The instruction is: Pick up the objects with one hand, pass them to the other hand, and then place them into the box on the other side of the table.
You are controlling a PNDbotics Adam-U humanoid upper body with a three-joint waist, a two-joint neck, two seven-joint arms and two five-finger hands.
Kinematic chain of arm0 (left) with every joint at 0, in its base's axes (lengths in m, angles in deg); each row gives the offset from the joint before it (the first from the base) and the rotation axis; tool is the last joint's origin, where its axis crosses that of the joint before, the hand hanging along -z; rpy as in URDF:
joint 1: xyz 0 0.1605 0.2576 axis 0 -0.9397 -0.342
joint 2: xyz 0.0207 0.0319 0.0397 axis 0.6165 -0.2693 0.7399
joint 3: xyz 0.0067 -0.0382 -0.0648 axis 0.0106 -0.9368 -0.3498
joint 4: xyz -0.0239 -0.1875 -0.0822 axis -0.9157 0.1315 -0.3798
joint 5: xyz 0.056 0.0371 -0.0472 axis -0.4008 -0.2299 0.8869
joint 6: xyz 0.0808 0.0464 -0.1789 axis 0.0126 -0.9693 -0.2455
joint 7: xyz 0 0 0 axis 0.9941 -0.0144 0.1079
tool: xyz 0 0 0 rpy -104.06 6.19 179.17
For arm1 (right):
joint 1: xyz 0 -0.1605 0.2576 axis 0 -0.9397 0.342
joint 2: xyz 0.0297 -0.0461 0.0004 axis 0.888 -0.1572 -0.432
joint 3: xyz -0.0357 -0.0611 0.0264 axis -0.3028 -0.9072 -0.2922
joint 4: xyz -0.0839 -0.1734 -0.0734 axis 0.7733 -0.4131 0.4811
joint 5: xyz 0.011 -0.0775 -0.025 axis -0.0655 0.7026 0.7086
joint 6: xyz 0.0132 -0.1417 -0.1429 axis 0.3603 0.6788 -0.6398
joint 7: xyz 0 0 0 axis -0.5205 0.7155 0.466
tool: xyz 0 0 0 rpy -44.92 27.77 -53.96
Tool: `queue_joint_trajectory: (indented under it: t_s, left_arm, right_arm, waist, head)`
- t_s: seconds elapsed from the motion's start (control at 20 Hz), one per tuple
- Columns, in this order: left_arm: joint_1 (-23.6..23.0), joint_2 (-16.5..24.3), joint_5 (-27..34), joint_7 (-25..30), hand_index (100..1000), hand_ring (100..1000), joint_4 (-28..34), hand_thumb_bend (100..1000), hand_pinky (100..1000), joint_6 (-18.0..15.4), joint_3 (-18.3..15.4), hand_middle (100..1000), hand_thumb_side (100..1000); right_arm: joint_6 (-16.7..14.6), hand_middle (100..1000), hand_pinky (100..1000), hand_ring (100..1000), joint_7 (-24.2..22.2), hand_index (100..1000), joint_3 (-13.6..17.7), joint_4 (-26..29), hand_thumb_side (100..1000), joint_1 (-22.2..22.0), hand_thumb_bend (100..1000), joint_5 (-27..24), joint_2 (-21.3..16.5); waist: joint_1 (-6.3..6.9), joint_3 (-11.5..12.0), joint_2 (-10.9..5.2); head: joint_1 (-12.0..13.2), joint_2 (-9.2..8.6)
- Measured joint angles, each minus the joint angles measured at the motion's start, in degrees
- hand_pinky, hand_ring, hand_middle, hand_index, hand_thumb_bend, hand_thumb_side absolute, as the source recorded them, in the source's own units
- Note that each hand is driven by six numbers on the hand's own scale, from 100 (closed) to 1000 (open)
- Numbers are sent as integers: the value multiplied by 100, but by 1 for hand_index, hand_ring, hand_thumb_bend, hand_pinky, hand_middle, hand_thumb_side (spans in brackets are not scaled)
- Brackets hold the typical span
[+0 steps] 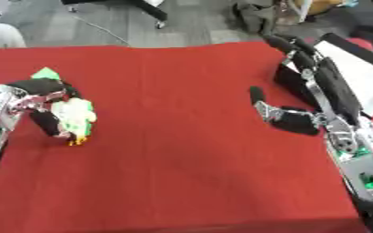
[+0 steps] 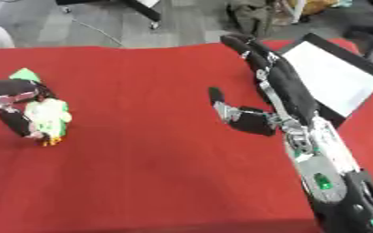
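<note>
The robot's right forearm, black and silver with small green lights, is coming in nearest the camera from the lower right corner and stretching up along the right side of the red-cloth-covered bench (image 1: 189, 150). Its right hand (image 1: 317, 91) is lying open above the cloth, the fingers (image 1: 289, 45) reaching up and to the left toward the far middle of the bench and the thumb sticking out sideways toward the middle of the bench; it is holding nothing.

Just beyond that hand, at the far right corner of the bench, a black-rimmed box with a white inner surface (image 2: 333, 75) is sitting tilted in the view. Only part of it is showing, and nothing can be seen lying in the part that shows.

Near the left edge of the bench, the robot's left hand (image 1: 34, 102) is curling its fingers (image 1: 50, 125) around a small white and green toy-like object with an orange tip at its lower end (image 1: 74, 118). The fingers are wrapping over the top of the object and down its side, and the object is at the cloth or just above it; which cannot be told. A bright green pointed piece (image 1: 45, 73) is poking out just behind the hand, and whether it belongs to the same object cannot be told.

The two hands are well apart, with bare red cloth between them.
</note>
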Motion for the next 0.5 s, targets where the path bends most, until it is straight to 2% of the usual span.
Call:
queue_joint_trajectory:
  t_s: [0.25, 0.5]
  left_arm:
    - [-209, 0, 438, -377, 677, 475, 377, 411, 610, 269, -156, 497, 197]
    - [-378, 44, 1590, -542, 650, 453, 1274, 369, 562, 510, -298, 466, 206]
  right_arm:
    - [6, 841, 796, 830, 7, 943, 22, -1, 378, 2, 175, 0, 0]
    - [-133, 844, 797, 829, -95, 945, -128, 70, 369, 139, 264, 10, -1]
  waist:
    - [-4, 27, 0]
    - [0, 59, 0]
  head:
    - [-11, 0]
    - [-51, 0]
